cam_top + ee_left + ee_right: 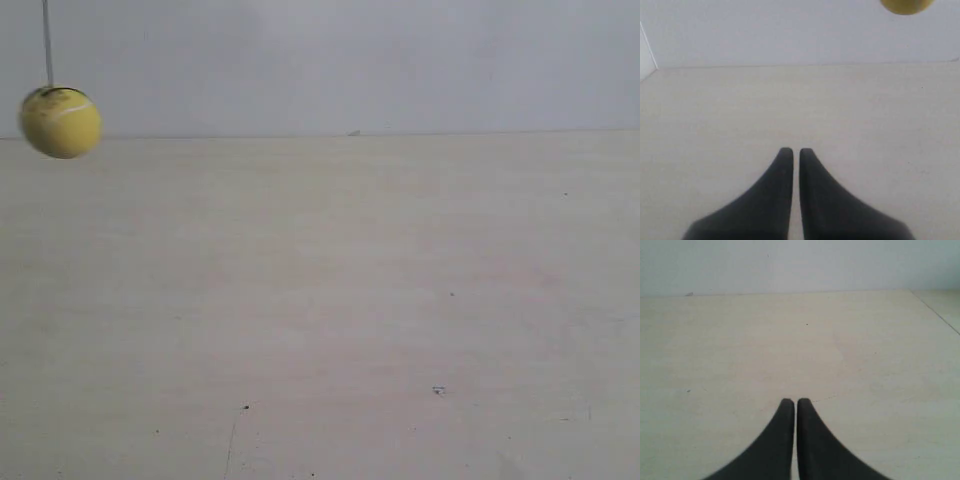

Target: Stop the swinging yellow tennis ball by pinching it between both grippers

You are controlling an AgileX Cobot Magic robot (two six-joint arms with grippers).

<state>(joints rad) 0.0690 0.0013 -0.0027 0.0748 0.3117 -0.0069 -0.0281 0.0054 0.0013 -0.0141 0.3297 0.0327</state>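
Note:
The yellow tennis ball hangs on a thin dark string at the far left of the exterior view, above the pale table. No arm shows in that view. In the left wrist view only the ball's lower part shows at the frame's edge, far from my left gripper, whose black tapered fingers stand shut with a hairline gap and hold nothing. My right gripper is likewise shut and empty over bare table; the ball is out of that view.
The pale wooden table runs back to a grey-white wall. A table edge shows in the right wrist view, and a wall corner in the left wrist view.

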